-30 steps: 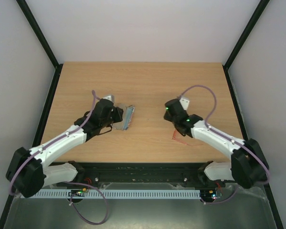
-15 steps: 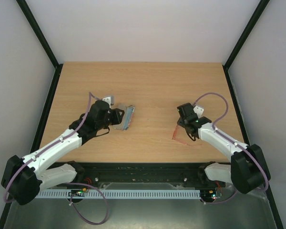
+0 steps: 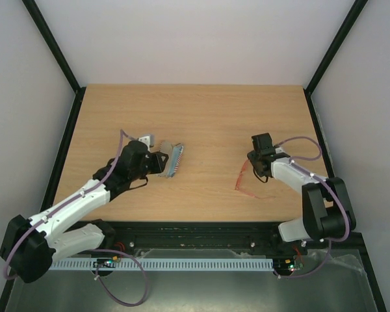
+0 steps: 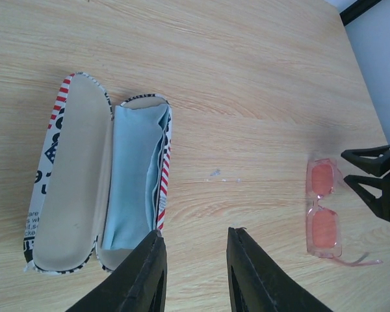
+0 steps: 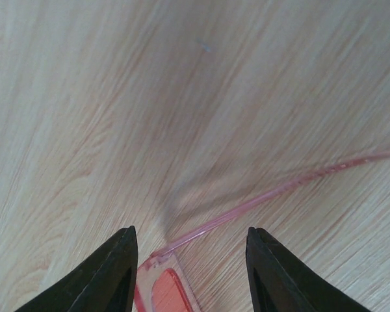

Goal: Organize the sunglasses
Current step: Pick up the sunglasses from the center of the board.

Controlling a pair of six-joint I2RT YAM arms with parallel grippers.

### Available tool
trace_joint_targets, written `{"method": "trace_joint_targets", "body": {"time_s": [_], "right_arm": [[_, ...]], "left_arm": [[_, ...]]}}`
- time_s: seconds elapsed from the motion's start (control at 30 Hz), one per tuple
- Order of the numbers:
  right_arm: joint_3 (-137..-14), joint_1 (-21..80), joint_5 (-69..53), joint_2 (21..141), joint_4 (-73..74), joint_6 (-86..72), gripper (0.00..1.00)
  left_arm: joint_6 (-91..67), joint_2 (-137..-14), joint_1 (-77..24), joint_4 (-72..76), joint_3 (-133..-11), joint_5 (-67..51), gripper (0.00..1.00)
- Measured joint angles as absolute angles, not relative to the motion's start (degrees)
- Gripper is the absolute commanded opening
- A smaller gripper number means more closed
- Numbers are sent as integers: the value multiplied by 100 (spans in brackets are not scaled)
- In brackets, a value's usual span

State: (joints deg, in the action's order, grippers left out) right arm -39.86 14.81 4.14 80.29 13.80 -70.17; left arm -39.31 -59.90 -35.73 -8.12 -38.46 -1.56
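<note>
The right gripper (image 5: 190,273) hangs low over the wooden table (image 3: 208,117) with its jaws well apart. They straddle one hinge corner of the sunglasses (image 5: 168,291) but do not clamp it. The red-orange pair lies flat on the right half of the table, one thin arm trailing out sideways, well apart from the flag-patterned case (image 4: 71,175). The case lies open, with a light blue cloth (image 4: 135,182) in one half and the other half bare. The left gripper (image 4: 195,273) hovers well above the case, its fingers slightly apart and empty. I judge this to be the approach to picking up the sunglasses. The next move calls for a careful descent and a gentle close on the thin frame.
</note>
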Motion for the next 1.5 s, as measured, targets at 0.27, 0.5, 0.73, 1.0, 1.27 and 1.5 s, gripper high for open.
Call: {"method": "trace_joint_targets", "body": {"time_s": [0.27,0.5,0.73,1.0,1.27,1.5], "right_arm": [[-4001,1142,156,8532,1271,-7881,50],[-4276,998,-115,9052,980,-7730,36],[-4397,998,-263,9207,943,-7223,16],[-4451,991,-451,9330,862,-6851,6],[-4414,1063,-609,9021,910,-6514,1],[-4412,1695,-794,8049,790,-5793,1]], "left_arm": [[-3962,-5878,-3573,-812,-3739,-156,28],[-3959,-5852,-3573,-814,-3728,-154,28],[-3957,-5806,-3573,-816,-3708,-150,28],[-3964,-5798,-3573,-810,-3669,-154,29],[-3990,-5804,-3573,-808,-3667,-198,29],[-4097,-5819,-3553,-827,-3747,-193,30]]}}
